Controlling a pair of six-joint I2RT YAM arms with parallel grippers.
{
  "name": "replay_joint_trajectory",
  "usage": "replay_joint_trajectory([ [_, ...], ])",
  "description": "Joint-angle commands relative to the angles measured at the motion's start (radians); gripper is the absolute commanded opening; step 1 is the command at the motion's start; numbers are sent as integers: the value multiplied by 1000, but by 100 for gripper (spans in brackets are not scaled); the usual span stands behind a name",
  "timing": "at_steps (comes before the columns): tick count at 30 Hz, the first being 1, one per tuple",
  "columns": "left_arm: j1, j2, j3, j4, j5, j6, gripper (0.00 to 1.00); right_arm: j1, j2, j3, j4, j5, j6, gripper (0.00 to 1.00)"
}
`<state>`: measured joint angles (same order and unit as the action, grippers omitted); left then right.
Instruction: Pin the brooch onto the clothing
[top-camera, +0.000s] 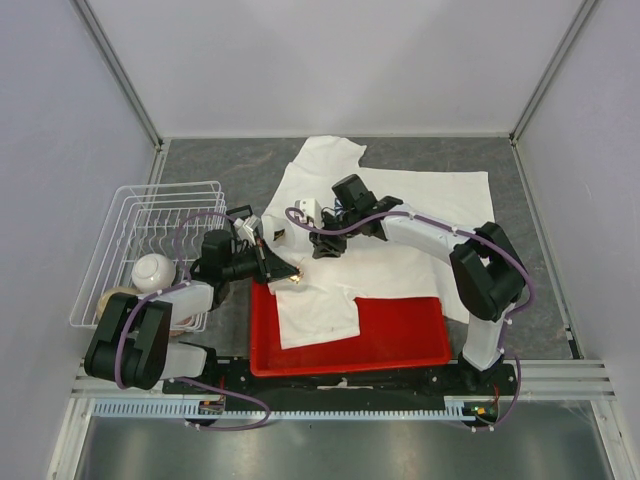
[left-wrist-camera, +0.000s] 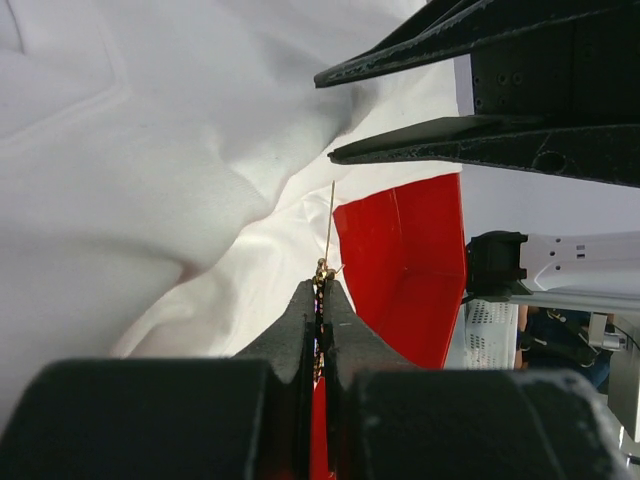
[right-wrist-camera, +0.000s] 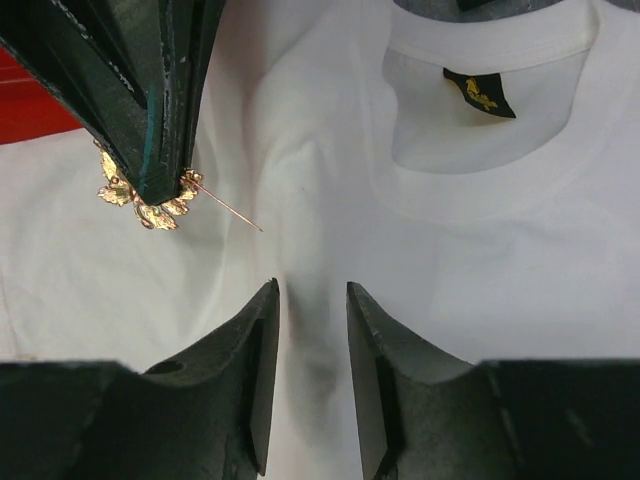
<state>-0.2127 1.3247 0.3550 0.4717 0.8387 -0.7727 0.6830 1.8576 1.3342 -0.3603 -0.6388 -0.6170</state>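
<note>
The clothing (top-camera: 420, 200), a white T-shirt, lies spread on the table with one sleeve and side draped over a red tray. My left gripper (left-wrist-camera: 321, 288) is shut on the brooch (left-wrist-camera: 322, 272), a small gold leafy ornament whose thin pin sticks out past the fingertips toward the fabric. In the right wrist view the brooch (right-wrist-camera: 145, 203) hangs just above the clothing (right-wrist-camera: 480, 260), below the collar. My right gripper (right-wrist-camera: 310, 300) is open, its jaws straddling a raised crease of cloth a short way from the pin tip. Seen from above, both grippers meet near the brooch (top-camera: 296, 277).
The red tray (top-camera: 400, 335) sits at the near edge under the shirt's sleeve and side. A white wire rack (top-camera: 130, 235) holding a white round object (top-camera: 153, 271) stands at the left. A black label (right-wrist-camera: 480, 92) shows inside the collar.
</note>
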Motion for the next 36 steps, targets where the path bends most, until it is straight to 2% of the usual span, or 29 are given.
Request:
replay_joint_trajectory([
  [1, 6, 1, -1, 50, -16, -19, 2, -5, 5, 66, 20, -56, 17, 41],
  [9, 6, 2, 2, 44, -24, -16, 2, 0, 35, 97, 4, -65, 13, 46],
  [17, 6, 10, 7, 47, -30, -17, 2, 7, 54, 100, -8, -59, -13, 46],
  [23, 6, 16, 7, 36, -33, -11, 2, 7, 63, 109, -8, -58, -20, 20],
  [27, 6, 18, 9, 35, -33, -11, 2, 9, 54, 111, -12, -68, -18, 7],
  [31, 6, 24, 12, 35, -32, -11, 2, 7, 40, 117, -31, -93, -13, 0],
  [36, 7, 19, 32, 35, -44, -20, 2, 4, 35, 123, -31, -96, 22, 0],
])
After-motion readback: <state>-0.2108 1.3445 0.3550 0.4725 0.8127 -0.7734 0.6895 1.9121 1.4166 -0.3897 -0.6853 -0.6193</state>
